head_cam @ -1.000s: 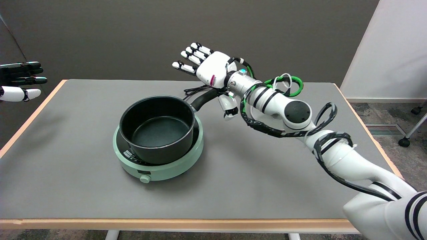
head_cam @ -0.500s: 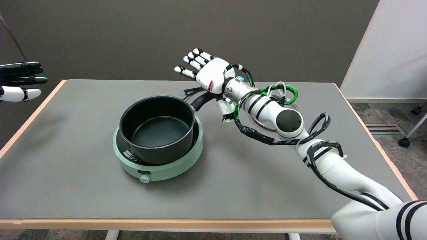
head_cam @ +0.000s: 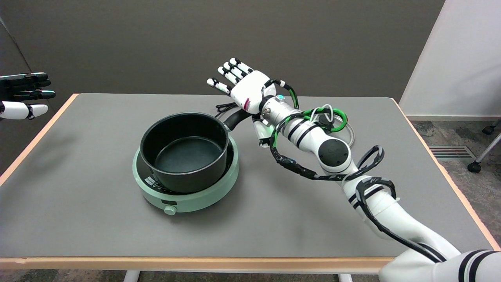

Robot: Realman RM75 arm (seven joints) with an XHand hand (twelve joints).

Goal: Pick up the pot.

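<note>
Lowered closer over the pot (head_cam: 184, 150) handle, right hand (head_cam: 245, 89) holds nothing, fingers spread

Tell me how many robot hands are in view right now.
2. The right hand hovers open over the pot handle near the table's far side. The left hand hangs in the air at the picture's left edge, partly cut off.
</note>
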